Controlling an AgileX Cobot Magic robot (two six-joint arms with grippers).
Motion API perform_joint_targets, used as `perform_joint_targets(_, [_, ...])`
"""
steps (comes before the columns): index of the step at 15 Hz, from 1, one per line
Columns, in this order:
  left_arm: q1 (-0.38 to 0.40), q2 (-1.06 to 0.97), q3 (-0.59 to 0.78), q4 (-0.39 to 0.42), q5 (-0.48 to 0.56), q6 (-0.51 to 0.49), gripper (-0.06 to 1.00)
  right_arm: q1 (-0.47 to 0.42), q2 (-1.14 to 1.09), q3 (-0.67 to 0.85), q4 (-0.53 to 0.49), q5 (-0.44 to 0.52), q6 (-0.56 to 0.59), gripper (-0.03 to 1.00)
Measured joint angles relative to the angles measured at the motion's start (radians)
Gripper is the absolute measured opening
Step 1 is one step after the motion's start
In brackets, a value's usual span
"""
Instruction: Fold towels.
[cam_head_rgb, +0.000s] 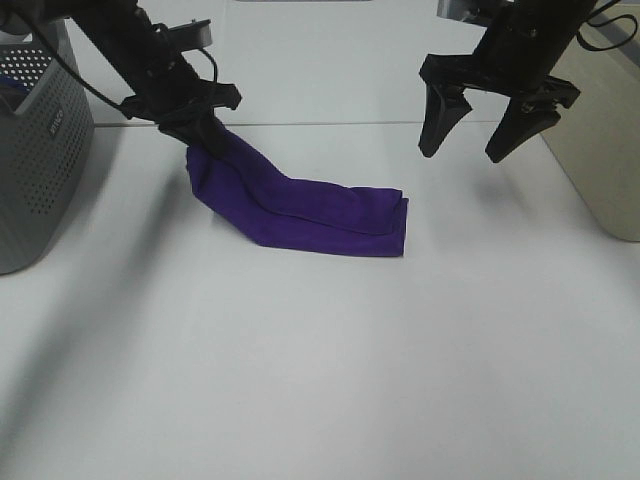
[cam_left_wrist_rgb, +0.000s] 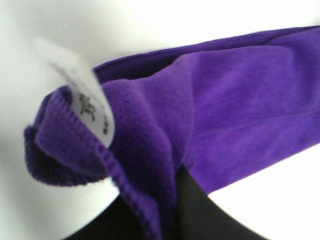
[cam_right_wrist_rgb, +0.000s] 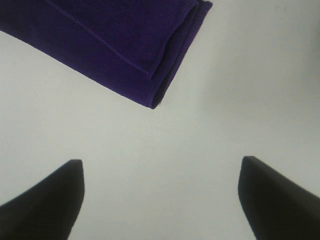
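The deep purple towel (cam_head_rgb: 300, 205) lies folded into a long strip on the white table, its right end flat. My left gripper (cam_head_rgb: 197, 125) is shut on the towel's left end and holds it lifted above the table. In the left wrist view the pinched towel (cam_left_wrist_rgb: 225, 105) fills the frame, with its white care tag (cam_left_wrist_rgb: 87, 100) at the gathered edge. My right gripper (cam_head_rgb: 466, 150) hangs open and empty above the table, up and to the right of the towel's right end. In the right wrist view its fingers (cam_right_wrist_rgb: 55, 200) stand wide apart, short of the folded towel end (cam_right_wrist_rgb: 125, 45).
A grey perforated basket (cam_head_rgb: 35, 140) stands at the left edge. A beige box-like object (cam_head_rgb: 605, 140) stands at the right edge. The white table (cam_head_rgb: 320, 370) stretches bare toward the front.
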Motion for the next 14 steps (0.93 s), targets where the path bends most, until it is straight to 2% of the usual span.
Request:
perform_joint_targets(1, [-0.049,-0.001,-0.007,-0.034,0.0,0.03,0.03,0.0,-0.002,0.0,0.0,0.0,0.0,0.82])
perform_joint_targets(5, [-0.173,0.004,-0.007,-0.051,0.001,0.045,0.03,0.0,-0.061,0.0,-0.002,0.0,0.0,0.82])
perform_joint_targets(7, [-0.213,0.023,-0.007,-0.056,0.001,0.037,0.03,0.0,-0.09,0.0,-0.003,0.0,0.0,0.82])
perform_joint_targets(9, [-0.233,0.043,-0.007,-0.072,-0.044,-0.012,0.05,0.0,-0.107,0.0,-0.004,0.0,0.0,0.82])
perform_joint_targets(10, [-0.253,0.048,-0.007,-0.127,-0.11,-0.028,0.22,0.0,-0.11,0.0,-0.004,0.001,0.0,0.82])
perform_joint_targets(11, [-0.26,0.048,-0.007,-0.149,-0.128,-0.03,0.31,0.0,-0.114,0.0,-0.004,0.001,0.0,0.82])
perform_joint_targets(12, [-0.28,0.048,-0.007,-0.207,-0.165,-0.031,0.5,0.0,-0.121,0.0,-0.004,0.001,0.0,0.82])
perform_joint_targets(13, [-0.295,0.048,-0.007,-0.249,-0.181,-0.028,0.62,0.0,-0.134,0.0,-0.004,0.001,0.0,0.82])
perform_joint_targets(14, [-0.304,0.048,-0.007,-0.277,-0.183,-0.022,0.67,0.0,-0.15,0.0,-0.005,0.001,0.0,0.82])
